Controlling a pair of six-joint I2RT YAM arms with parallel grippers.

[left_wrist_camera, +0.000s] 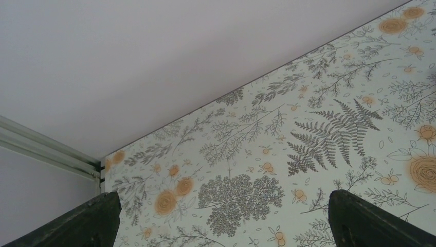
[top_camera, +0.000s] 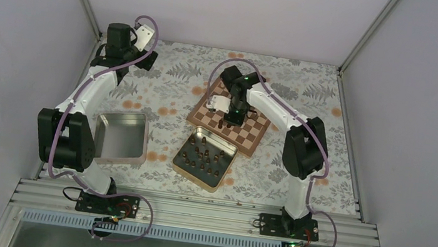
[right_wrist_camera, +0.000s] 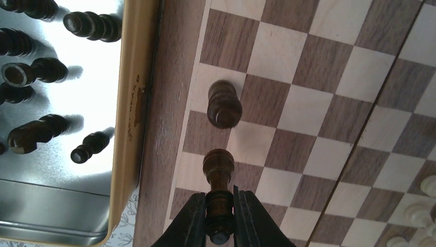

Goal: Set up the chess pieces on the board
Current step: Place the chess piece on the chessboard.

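Placement in hand: dark chess piece [right_wrist_camera: 218, 170] is clamped by right gripper [right_wrist_camera: 220, 216] over board [right_wrist_camera: 329, 103] row toward near edge of table [top_camera: 177, 87]; lowering, release needed; left gripper [left_wrist_camera: 226, 221] is spread wide, far-left corner.

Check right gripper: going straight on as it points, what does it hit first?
The right gripper is shut on a dark piece, which leads; that would likely touch the board first. A second dark piece stands just beyond; depth unclear.
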